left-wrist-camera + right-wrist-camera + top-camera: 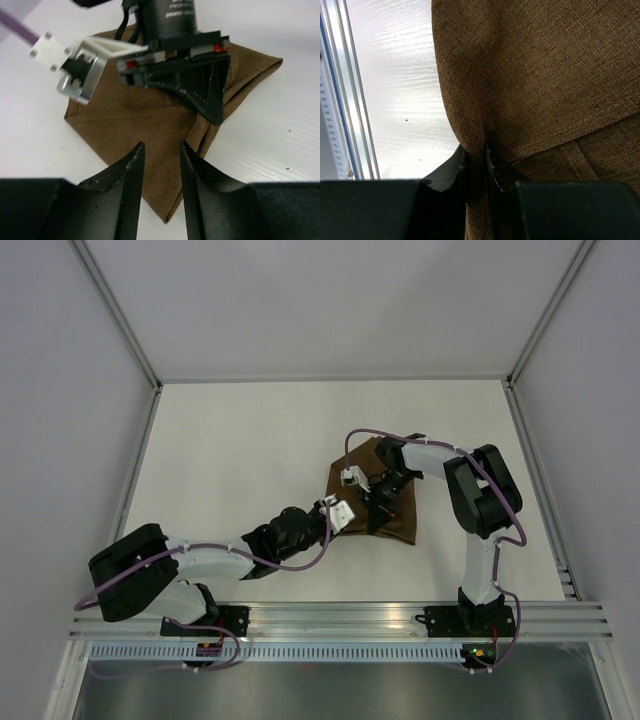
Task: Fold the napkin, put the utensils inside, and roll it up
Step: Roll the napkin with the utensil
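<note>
A white, faintly ribbed surface sits between pale walls. From the near left, the left arm, with white shells, black joints and a purple cable, reaches toward the middle. The left jaws are 2 black tapered blades with rough edges. They stand slightly apart with nothing between them, over the left edge of the napkin, where a pointed corner shows. The napkin lies right of centre on the surface. It is dark brown, matte, coarsely woven cloth, folded into a flat angular shape with layered edges crossing it. The right arm bends over it from the right. The right jaws are closed tight on a raised fold at the near edge of the cloth, so a soft ridge stands up from the flat layers.
</note>
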Available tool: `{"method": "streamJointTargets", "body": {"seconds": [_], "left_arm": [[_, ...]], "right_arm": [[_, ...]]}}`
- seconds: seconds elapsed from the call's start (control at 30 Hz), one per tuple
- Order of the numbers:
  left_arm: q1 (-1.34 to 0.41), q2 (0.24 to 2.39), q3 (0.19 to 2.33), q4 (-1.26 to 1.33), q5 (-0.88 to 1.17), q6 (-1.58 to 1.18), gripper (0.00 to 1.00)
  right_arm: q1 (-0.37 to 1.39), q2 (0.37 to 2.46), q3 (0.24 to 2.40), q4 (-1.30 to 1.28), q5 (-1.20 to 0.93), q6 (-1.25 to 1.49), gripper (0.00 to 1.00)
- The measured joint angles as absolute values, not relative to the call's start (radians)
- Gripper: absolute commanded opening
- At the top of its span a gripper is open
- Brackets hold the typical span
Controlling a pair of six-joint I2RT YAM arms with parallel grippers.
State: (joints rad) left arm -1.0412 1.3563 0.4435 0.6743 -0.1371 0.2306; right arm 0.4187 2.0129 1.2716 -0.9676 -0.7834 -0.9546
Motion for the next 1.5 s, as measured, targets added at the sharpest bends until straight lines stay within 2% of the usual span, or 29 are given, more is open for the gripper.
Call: {"method": "streamJointTargets", "body": {"seconds": [0.33,0.87,1.5], "left_arm": [[-1.082,1.515,0.608,0.601,0.013,0.363,0.42],[-1.137,1.689,0.609,0.601,0.025,0.439,0.45],[-1.194,1.774,0.611,0.736,-0.157,0.621,0.49]], "right_arm": [[0.405,2.043,1.275,-1.019,-0.817,-0.948,0.04],[0.389,2.086,1.287,-1.072,-0.859,-0.931,0.03],[0.387,2.098,1.293,-1.09,-0.863,-0.931,0.01]]}}
